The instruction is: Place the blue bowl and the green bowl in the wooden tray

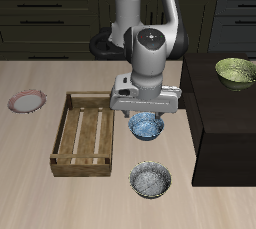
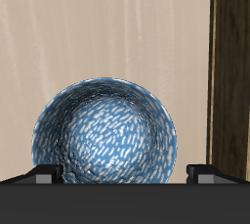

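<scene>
The blue bowl (image 1: 147, 126), with a white-speckled inside, sits on the table just beside the wooden tray (image 1: 70, 143). My gripper (image 1: 147, 116) hangs right above it. In the wrist view the blue bowl (image 2: 105, 135) fills the space below my open gripper (image 2: 125, 174). The fingertips (image 2: 44, 173) stand wide apart and touch nothing. The green bowl (image 1: 236, 70) rests farther back on a dark raised block, well away from the gripper. The slatted tray holds nothing, and a brown wooden wall (image 2: 232, 71) runs beside the bowl in the wrist view.
A grey speckled bowl (image 1: 150, 181) lies near the table's front edge, close to the blue bowl. A pink-rimmed plate (image 1: 27, 101) sits beyond the tray's far side. The dark block (image 1: 225, 123) rises beside the blue bowl.
</scene>
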You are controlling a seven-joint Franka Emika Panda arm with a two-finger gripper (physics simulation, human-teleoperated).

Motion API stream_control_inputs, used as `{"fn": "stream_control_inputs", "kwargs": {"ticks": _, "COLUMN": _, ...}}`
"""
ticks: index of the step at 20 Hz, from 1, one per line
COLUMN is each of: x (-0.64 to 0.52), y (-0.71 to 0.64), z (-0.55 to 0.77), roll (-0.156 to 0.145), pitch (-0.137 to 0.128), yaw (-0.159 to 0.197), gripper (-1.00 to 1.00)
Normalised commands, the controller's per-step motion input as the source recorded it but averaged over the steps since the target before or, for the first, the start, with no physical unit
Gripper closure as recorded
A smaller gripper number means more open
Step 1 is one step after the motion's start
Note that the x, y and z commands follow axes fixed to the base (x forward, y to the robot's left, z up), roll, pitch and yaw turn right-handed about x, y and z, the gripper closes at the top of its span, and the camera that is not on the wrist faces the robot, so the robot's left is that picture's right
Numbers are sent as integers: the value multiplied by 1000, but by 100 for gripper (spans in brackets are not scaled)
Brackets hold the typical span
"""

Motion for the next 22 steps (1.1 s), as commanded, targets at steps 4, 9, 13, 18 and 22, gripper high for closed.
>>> {"fn": "stream_control_inputs", "kwargs": {"ticks": 4, "x": 44, "y": -35, "z": -107, "roll": -4, "pitch": 17, "yaw": -6, "gripper": -100}}
{"fn": "stream_control_inputs", "kwargs": {"ticks": 9, "x": 3, "y": -21, "z": -173, "roll": 0, "pitch": 27, "yaw": -11, "gripper": -100}}
{"fn": "stream_control_inputs", "kwargs": {"ticks": 13, "x": 8, "y": 8, "z": -154, "roll": -2, "pitch": 22, "yaw": -3, "gripper": -100}}
{"fn": "stream_control_inputs", "kwargs": {"ticks": 18, "x": 32, "y": -22, "z": -219, "roll": -2, "pitch": 39, "yaw": -11, "gripper": -100}}
{"fn": "stream_control_inputs", "kwargs": {"ticks": 22, "x": 25, "y": -80, "z": -141, "roll": -9, "pitch": 32, "yaw": -11, "gripper": -100}}
